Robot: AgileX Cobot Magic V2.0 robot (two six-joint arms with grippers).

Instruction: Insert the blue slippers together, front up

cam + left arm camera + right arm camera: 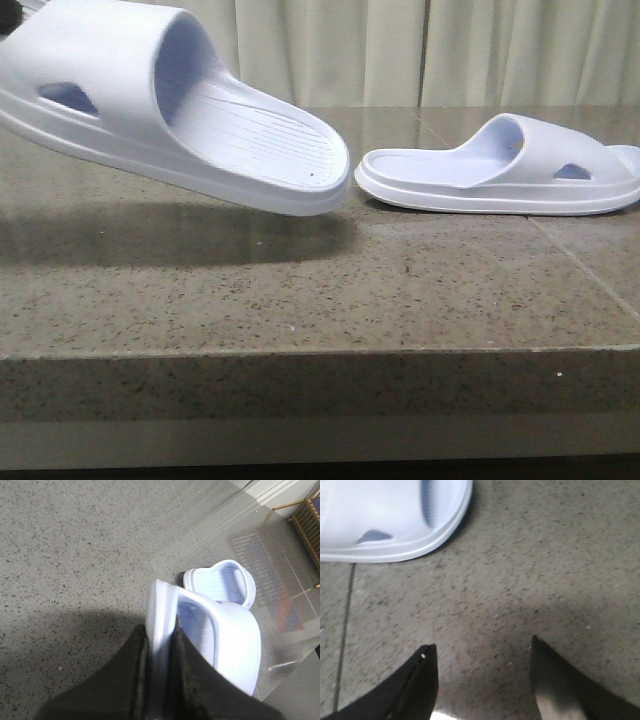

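Observation:
One blue slipper (170, 110) hangs in the air at the left of the front view, heel tilted down towards the other one. My left gripper (161, 630) is shut on its sole edge (162, 615); the gripper itself is mostly out of the front view. The second blue slipper (500, 170) lies flat on the table at the right, heel to the left. It also shows in the left wrist view (220, 582) and the right wrist view (385, 520). My right gripper (484, 647) is open and empty over bare table, apart from that slipper.
The speckled stone table (300, 290) has its front edge near the camera and a seam line at the right (590, 270). Pale curtains (400, 50) hang behind. A wooden rack (307, 522) stands on the floor beyond the table edge.

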